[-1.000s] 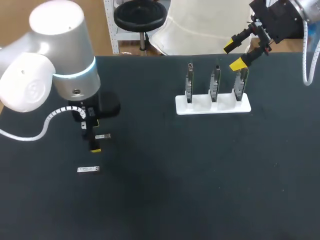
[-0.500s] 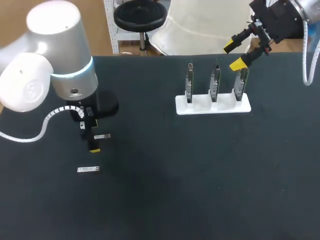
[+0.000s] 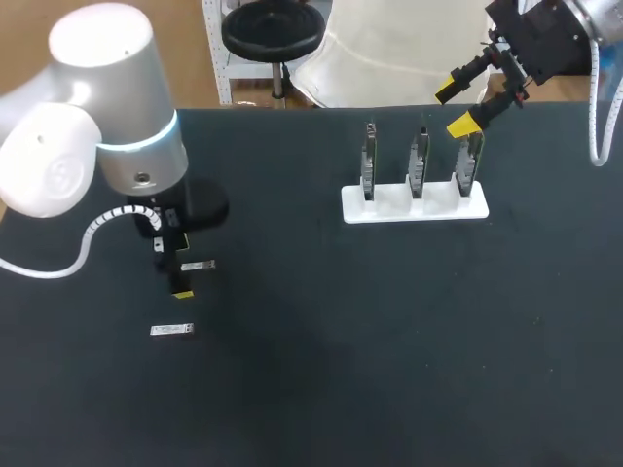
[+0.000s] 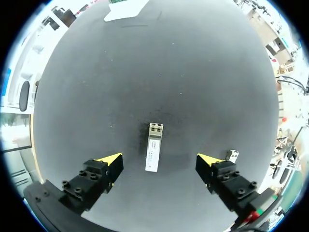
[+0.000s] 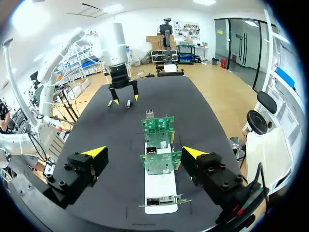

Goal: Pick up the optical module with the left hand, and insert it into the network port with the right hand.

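left gripper (image 4: 158, 160) spread, straddling optical module (image 4: 153, 147) untouched | module flat, long axis pointing ahead, socket end away | right gripper (image 5: 144, 152) spread

No readable text, labels or numbers

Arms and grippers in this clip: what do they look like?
The left arm is bulky rounded silver-white with a glowing light-blue ring and a white coiled cable. The right arm is silver with a white cable. Both the left gripper and right gripper have black blocky fingers with yellow tips.
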Available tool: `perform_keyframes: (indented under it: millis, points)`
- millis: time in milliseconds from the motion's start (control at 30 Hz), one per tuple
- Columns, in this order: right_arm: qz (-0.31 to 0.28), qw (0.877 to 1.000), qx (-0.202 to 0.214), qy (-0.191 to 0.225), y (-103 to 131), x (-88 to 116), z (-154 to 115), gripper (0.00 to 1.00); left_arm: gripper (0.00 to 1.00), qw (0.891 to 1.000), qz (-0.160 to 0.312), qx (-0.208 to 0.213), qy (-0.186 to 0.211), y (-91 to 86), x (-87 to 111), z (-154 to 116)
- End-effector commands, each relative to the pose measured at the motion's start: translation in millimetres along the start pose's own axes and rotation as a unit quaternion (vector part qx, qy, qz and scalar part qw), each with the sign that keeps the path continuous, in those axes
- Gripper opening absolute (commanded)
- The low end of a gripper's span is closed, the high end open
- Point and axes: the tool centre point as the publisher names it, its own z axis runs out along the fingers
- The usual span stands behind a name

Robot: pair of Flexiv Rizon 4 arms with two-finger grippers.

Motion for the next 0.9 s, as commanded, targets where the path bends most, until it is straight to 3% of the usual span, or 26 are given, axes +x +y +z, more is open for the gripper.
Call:
perform_keyframes:
  millis: [33,67,133,167,200,267,333,800,900]
  points:
    - [0.0,1.0,0.002,0.0,1.5,0.3,0.1,1.0,1.0,1.0,0.001,0.004,0.002,2.6,-0.9,1.7]
    - [0.0,1.0,0.002,0.0,1.5,0.3,0.1,1.0,1.0,1.0,0.002,0.005,0.002,2.6,-0.9,2.1]
    - [0.0,1.0,0.002,0.0,1.5,0.3,0.1,1.0,0.62,1.0,0.002,0.006,0.002,2.4,-0.8,2.7]
    - [0.0,1.0,0.002,0.0,1.5,0.3,0.1,1.0,0.49,1.0,0.002,0.006,0.002,2.3,-0.7,3.2]
    - [0.0,1.0,0.002,0.0,1.5,0.3,0.1,1.0,0.44,1.0,0.001,0.007,0.002,2.4,-0.6,3.7]
    - [0.0,1.0,0.002,0.0,1.5,0.3,0.1,1.0,0.17,1.0,0.001,0.008,0.002,2.4,-0.4,4.2]
    - [0.0,1.0,0.002,0.0,1.5,0.3,0.1,1.0,0.02,1.0,0.001,0.008,0.002,2.6,-0.2,4.6]
    - [0.0,1.0,0.002,0.0,1.5,0.3,0.1,1.0,0.0,1.0,-0.009,0.014,-0.002,4.6,4.8,6.2]
    - [0.0,1.0,0.002,0.0,1.5,0.3,0.1,1.0,0.0,0.999,-0.016,0.023,-0.021,8.1,5.1,1.5]
